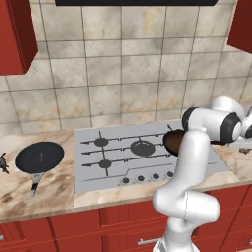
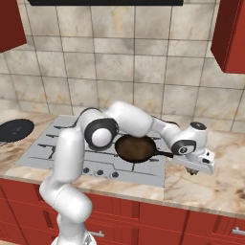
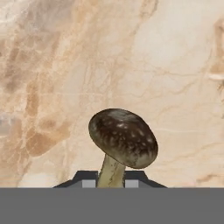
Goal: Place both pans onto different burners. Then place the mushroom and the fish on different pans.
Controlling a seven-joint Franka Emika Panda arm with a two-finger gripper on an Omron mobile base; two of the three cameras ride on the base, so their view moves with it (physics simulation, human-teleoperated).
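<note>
The brown pan (image 2: pixel 136 148) is seen set on the right part of the cooktop (image 1: pixel 113 170), over a burner there, with its dark handle pointing right toward the robot's hand. Nothing is seen lying in it. The black pan (image 1: pixel 39 157) is seen lying on the marble table (image 1: pixel 19 192) to the left of the cooktop, its thin grey handle pointing toward the front edge; it too is seen without contents. The fish (image 1: pixel 3 163) is found as a small dark spiky figure at the far left edge of the left base view, just beside the black pan and resting on the table.

The mushroom (image 3: pixel 123 141) is grasped by its pale stalk between the fingertips of the pincer (image 3: pixel 110 180), which is clenched on it; its dark brown cap is tilted to one side over bare marble. In the right base view the pincer (image 2: pixel 193 170) is seen to the right of the cooktop, close over the table, beyond the tip of the brown pan's handle.

The large middle burner (image 1: pixel 142 147) and the two smaller left burners (image 1: pixel 102 142) are seen uncovered under their grates. A row of small knobs (image 1: pixel 147 177) is set along the cooktop's front. In the left base view the brown pan is largely covered by the white arm (image 1: pixel 189 167). Red cabinets (image 1: pixel 64 229) are seen below the table, and a tiled wall (image 1: pixel 123 74) behind it.
</note>
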